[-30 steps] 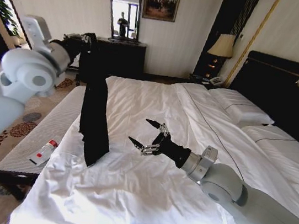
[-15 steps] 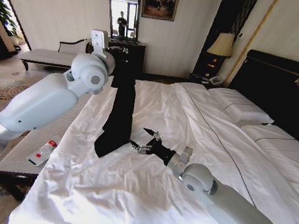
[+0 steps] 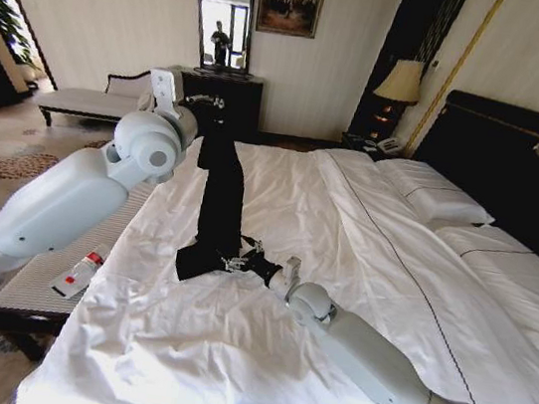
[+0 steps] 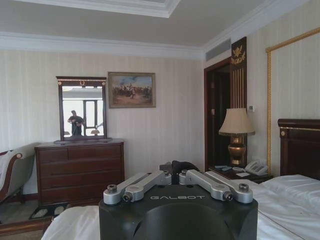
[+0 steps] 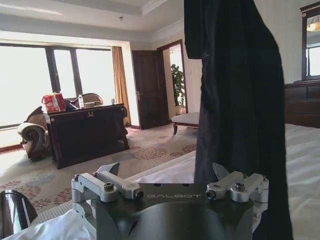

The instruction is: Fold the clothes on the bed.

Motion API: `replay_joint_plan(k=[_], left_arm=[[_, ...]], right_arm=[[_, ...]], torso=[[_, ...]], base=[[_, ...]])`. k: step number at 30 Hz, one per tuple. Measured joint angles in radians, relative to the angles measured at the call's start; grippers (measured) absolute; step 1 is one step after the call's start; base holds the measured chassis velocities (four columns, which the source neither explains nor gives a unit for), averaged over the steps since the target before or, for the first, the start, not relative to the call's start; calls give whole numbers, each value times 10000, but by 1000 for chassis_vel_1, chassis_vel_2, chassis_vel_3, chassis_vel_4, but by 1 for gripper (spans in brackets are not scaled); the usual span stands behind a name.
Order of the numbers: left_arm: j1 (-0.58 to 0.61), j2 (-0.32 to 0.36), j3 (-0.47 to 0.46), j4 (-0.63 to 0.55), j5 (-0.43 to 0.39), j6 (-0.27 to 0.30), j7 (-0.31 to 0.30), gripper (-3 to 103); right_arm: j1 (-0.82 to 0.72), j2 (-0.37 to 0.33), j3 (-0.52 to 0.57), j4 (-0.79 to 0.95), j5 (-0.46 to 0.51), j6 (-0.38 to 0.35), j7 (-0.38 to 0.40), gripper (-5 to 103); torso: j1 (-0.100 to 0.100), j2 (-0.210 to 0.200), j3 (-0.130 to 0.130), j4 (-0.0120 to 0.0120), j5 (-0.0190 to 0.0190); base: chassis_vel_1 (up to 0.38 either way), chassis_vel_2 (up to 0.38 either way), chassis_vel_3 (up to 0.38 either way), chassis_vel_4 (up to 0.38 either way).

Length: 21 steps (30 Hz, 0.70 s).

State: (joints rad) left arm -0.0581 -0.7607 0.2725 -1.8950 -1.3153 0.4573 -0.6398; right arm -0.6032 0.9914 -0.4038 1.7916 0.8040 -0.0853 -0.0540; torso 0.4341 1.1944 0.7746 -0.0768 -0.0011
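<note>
The left gripper (image 3: pixel 212 114) pinches the T-shirt (image 3: pixel 223 190) high above the bed (image 3: pixel 260 341); the right gripper (image 3: pixel 241 261) (fingers wide) reaches its bottom. Next, probably, grab that hem.

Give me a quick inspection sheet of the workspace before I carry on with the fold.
Surface: bed, white sheets rumpled near the foot.
Job's things: black T-shirt hanging as a narrow strip, its lower end bunched on the sheet.
Clutter: small white and red item on the grey bench beside the bed.
Grippers: left gripper raised, shut on the T-shirt's top; right gripper open at the T-shirt's lower end.
Cables: nothing seen.
Surroundings: dresser with mirror, bedside lamp, pillows.
</note>
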Motion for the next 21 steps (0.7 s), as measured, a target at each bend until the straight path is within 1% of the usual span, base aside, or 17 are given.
replay_joint_plan(k=[1,3,4,8,9,10,11,13,16,21], left_arm=[[0,0,0,0,0,0,0,2],[93,19,-192,-84,12,99,99,2],[93,19,-192,-84,12,99,99,2],[39,-97,-299,-14,27,164,335,2],[6,-110,-301,-17,27,171,403,2],[6,-110,-301,-17,27,171,403,2],[-27,-111,-305,-30,24,180,453,2],[-67,-79,-310,-104,1,197,531,2],[-69,17,-340,-200,-22,207,604,2],[53,282,-518,-370,-69,223,808,2]], right_arm=[[0,0,0,0,0,0,0,100],[265,347,-550,-377,53,-25,86,100],[265,347,-550,-377,53,-25,86,100],[670,1021,-1452,-1026,105,-20,132,100],[750,1283,-1560,-1247,105,0,156,100],[750,1283,-1560,-1247,105,0,156,100],[814,1521,-1615,-1464,107,29,172,100],[956,1911,-1644,-1969,134,105,193,100],[1054,1976,-1633,-2245,171,170,193,100],[1282,1722,-1523,-2495,350,209,192,100]], torso=[[0,0,0,0,0],[-1,1,0,0,2],[-1,1,0,0,2],[0,0,1,-4,1],[0,0,1,-3,3],[0,0,1,-3,3],[0,0,1,-1,7],[0,0,1,1,3],[-1,0,1,1,2],[0,1,1,-3,3]], base=[[0,0,0,0],[0,0,0,0],[0,0,0,0],[0,0,0,0],[0,0,0,0],[0,0,0,0],[0,0,0,0],[0,0,0,0],[0,0,0,0],[0,0,0,0]])
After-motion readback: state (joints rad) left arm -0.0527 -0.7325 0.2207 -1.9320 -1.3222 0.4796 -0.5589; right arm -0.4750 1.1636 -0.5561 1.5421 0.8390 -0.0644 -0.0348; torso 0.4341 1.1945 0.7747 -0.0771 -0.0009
